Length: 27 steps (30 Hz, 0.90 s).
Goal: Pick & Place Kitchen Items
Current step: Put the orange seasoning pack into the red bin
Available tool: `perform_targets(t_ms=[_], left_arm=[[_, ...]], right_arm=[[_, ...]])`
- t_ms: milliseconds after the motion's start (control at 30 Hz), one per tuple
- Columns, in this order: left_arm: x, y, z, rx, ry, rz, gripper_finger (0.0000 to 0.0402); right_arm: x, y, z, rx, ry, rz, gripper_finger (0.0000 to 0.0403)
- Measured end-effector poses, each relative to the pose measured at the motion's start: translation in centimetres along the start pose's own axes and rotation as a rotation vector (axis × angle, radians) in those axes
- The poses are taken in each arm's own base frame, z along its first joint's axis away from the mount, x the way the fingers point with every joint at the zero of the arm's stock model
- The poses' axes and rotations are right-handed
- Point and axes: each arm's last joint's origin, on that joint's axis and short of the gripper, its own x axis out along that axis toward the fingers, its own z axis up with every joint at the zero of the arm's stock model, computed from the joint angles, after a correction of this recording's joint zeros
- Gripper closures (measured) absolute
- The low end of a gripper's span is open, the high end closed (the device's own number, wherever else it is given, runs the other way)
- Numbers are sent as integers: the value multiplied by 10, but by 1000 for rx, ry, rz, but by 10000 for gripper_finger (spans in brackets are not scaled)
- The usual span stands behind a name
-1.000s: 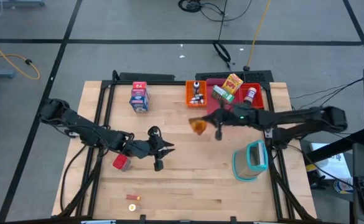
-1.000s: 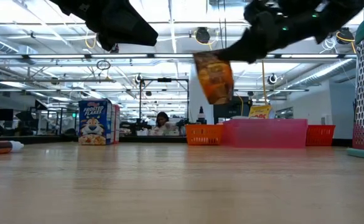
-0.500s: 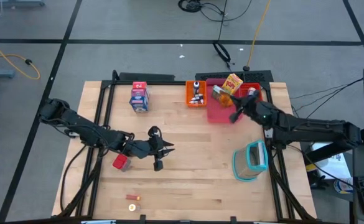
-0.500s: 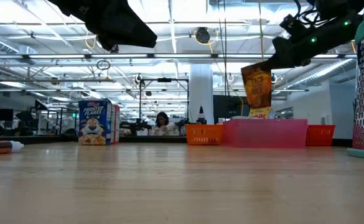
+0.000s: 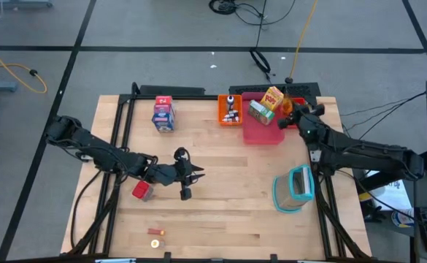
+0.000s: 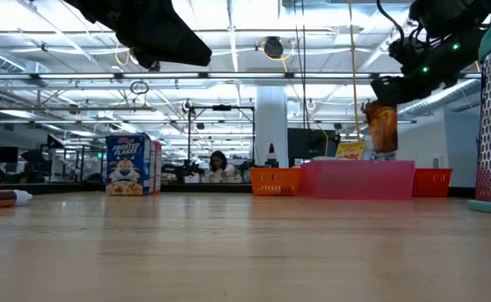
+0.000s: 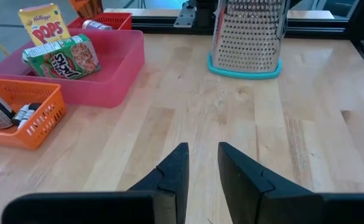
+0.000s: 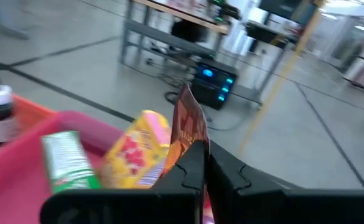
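Observation:
My right gripper point(image 5: 295, 117) is shut on an orange-brown packet point(image 6: 383, 127) and hovers over the far right of the table, by the red tray point(image 5: 301, 102) and the pink tray point(image 5: 260, 133). A green carton point(image 5: 261, 109) and a yellow carton point(image 5: 273, 96) lie in the pink tray. My left gripper point(image 5: 193, 175) is narrowly open and holds nothing; it hangs above the table's middle-left. A blue-white carton point(image 5: 163, 115) stands on its base at the far left. A red cube point(image 5: 141, 191) and small orange bits point(image 5: 155, 232) lie near the left arm. My right gripper pinches the orange-brown packet point(image 8: 188, 124) between its two fingers point(image 8: 194, 163), at one end of the packet point(image 8: 194, 142). In the low view the packet hangs upright below the gripper, lifted clear above the trays.
An orange tray point(image 5: 230, 111) with tiny dark-capped bottles sits left of the pink tray. A metal grater on a teal rim point(image 5: 295, 188) stands at the right. A small bottle point(image 6: 2, 198) lies on the table. Bare wood shows across the table's middle and near side.
My right gripper has carried the packet from above the table's middle toward the far right edge, over the pink tray, to beside the red tray. It has stayed shut on the packet, which has hung below it all the way.

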Motion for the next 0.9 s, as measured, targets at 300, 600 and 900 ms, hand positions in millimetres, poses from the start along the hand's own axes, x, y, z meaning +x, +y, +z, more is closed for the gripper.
perform_targets(t_ms=[300,600,900], left_arm=[[0,0,0,7,-1,0,314],[0,0,0,7,-2,0,314],[2,3,1,1,-2,12,314]], right_arm=[[15,-11,-21,84,17,-130,403],[26,-20,-54,193,-63,-163,403],[35,-28,-54,246,-85,-127,403]])
